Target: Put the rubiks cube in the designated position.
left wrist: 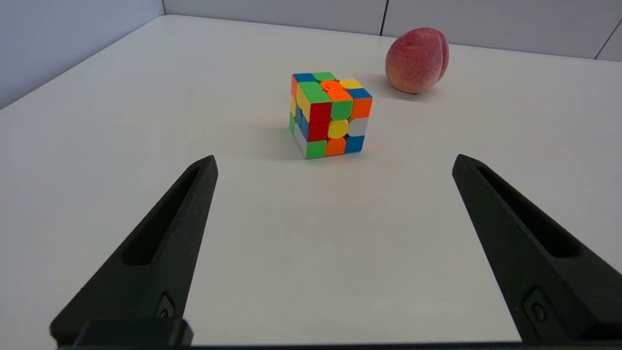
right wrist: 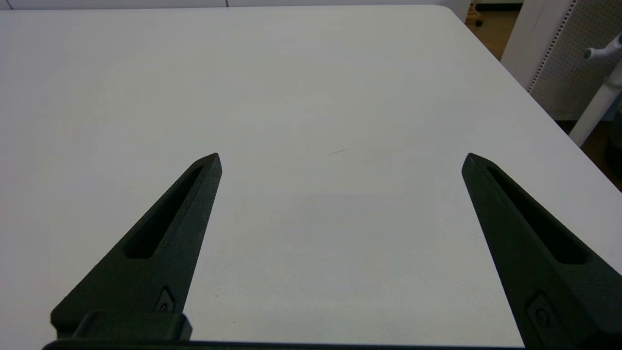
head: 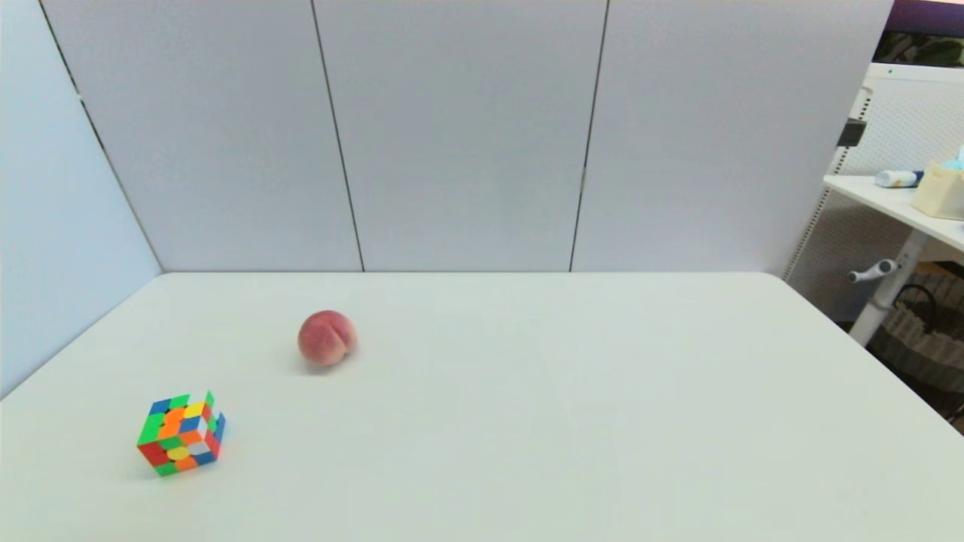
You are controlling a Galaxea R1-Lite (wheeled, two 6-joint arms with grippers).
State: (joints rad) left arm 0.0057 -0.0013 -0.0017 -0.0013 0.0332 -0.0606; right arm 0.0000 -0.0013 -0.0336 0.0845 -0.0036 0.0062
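Observation:
The rubiks cube (head: 181,434) sits on the white table (head: 527,391) at the near left, its scrambled green, orange, red, blue, yellow and white squares showing. In the left wrist view the rubiks cube (left wrist: 330,114) stands a short way ahead of my left gripper (left wrist: 335,163), which is open with nothing between its fingers and does not touch the cube. My right gripper (right wrist: 342,160) is open too, over bare table on the right side. Neither arm shows in the head view.
A round pink-red peach (head: 326,338) rests on the table behind and to the right of the cube, also seen as the peach (left wrist: 417,60) from the left wrist. Grey panels wall the back and left. A side table (head: 904,199) stands beyond the right edge.

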